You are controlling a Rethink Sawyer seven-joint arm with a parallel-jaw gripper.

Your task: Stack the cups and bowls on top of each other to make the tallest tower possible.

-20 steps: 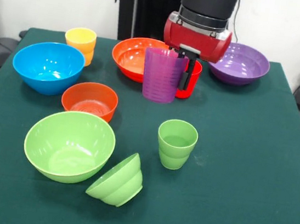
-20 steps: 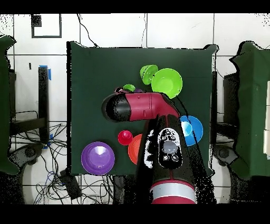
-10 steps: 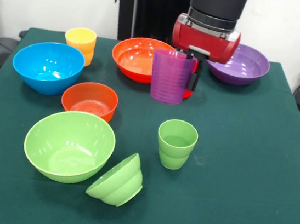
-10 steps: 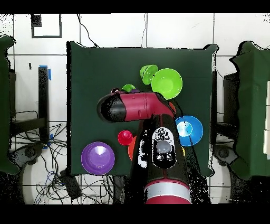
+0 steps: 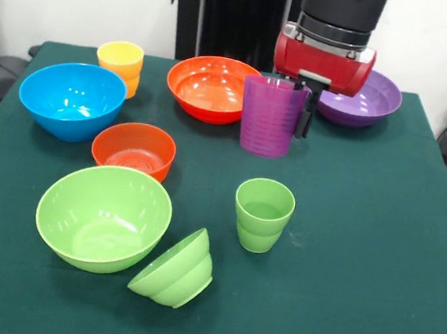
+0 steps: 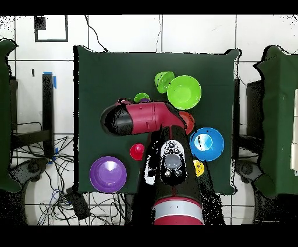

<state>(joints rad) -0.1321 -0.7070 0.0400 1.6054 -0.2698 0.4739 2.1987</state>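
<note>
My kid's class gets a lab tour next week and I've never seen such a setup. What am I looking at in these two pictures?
It's a red and black robot arm at a green table. One camera faces it across the table, another looks straight down. Its gripper holds a purple cup by the rim. On the table lie bowls: blue, orange, purple, large green, small orange-red, and a small green one tipped sideways. Also cups: yellow, green, and red, seen only from above.
</note>
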